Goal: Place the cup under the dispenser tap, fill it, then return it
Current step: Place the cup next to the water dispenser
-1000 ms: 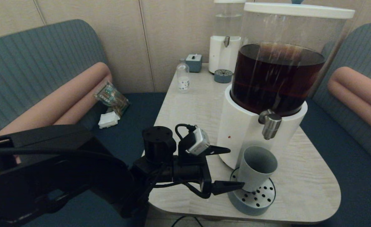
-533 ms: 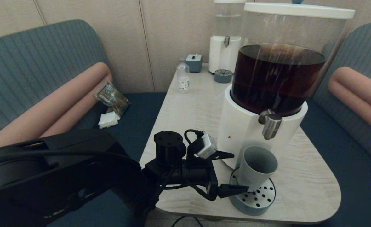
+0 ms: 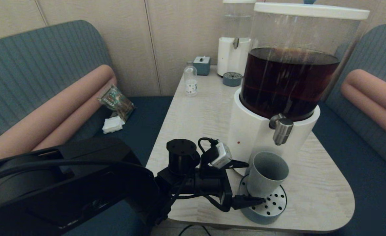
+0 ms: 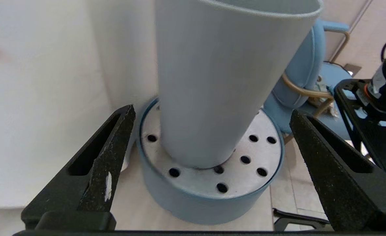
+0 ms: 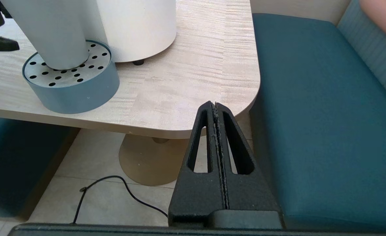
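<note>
On the drip tray (image 3: 271, 209) under the dispenser tap (image 3: 281, 129), I am advancing my left gripper (image 3: 252, 181), fingers spread wide around the cup (image 3: 266, 173), ready to retrieve it.

No text, brand or number can be read anywhere. The small bottle (image 3: 190, 80) at the counter's eleven o'clock carries a label, but its print is too small to read

The head camera looks forward and down over the table (image 3: 206, 111) from above the near edge. The left wrist camera sits low and very close to the cup (image 4: 225, 75) on the drip tray (image 4: 209, 200). The right wrist camera looks from beside the near right corner, farther off; all three share cup and tray.
</note>
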Tool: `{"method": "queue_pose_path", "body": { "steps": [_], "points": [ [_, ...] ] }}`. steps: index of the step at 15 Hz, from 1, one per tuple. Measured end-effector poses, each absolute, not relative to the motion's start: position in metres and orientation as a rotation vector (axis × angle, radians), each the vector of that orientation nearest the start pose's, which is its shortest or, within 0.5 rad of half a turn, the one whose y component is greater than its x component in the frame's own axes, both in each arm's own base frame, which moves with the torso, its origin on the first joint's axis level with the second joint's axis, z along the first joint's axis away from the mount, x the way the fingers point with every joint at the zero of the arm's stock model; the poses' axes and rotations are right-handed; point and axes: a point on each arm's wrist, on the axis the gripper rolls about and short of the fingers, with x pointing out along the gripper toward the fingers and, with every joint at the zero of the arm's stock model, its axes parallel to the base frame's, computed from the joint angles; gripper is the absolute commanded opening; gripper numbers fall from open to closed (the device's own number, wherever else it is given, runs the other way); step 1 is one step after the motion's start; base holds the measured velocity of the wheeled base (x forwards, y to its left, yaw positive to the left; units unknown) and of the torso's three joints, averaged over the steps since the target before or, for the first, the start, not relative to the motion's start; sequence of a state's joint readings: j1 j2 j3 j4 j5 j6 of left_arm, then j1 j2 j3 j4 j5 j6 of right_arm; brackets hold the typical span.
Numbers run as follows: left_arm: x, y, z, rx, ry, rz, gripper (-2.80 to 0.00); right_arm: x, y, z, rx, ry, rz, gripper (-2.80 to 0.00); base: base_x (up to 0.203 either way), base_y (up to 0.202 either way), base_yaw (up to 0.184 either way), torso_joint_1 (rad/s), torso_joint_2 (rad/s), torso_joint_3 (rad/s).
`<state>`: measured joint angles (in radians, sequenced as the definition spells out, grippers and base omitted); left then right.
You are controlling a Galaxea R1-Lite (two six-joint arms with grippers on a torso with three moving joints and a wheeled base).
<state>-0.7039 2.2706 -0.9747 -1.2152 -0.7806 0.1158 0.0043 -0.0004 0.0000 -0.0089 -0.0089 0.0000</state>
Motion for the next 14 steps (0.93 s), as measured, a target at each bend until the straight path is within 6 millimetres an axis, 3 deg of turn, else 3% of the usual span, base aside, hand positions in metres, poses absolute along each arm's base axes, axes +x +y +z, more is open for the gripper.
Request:
{"method": "queue_pose_path", "body": {
  "steps": [14],
  "points": [
    [0.286, -0.294, 0.073, 0.09, 0.008, -1.547, 0.0, -0.023, 0.0, 0.076, 0.0, -0.009, -0.005, -2.8, 0.0, 0.0, 0.0, 0.0, 0.0, 0.0]
  ]
}}
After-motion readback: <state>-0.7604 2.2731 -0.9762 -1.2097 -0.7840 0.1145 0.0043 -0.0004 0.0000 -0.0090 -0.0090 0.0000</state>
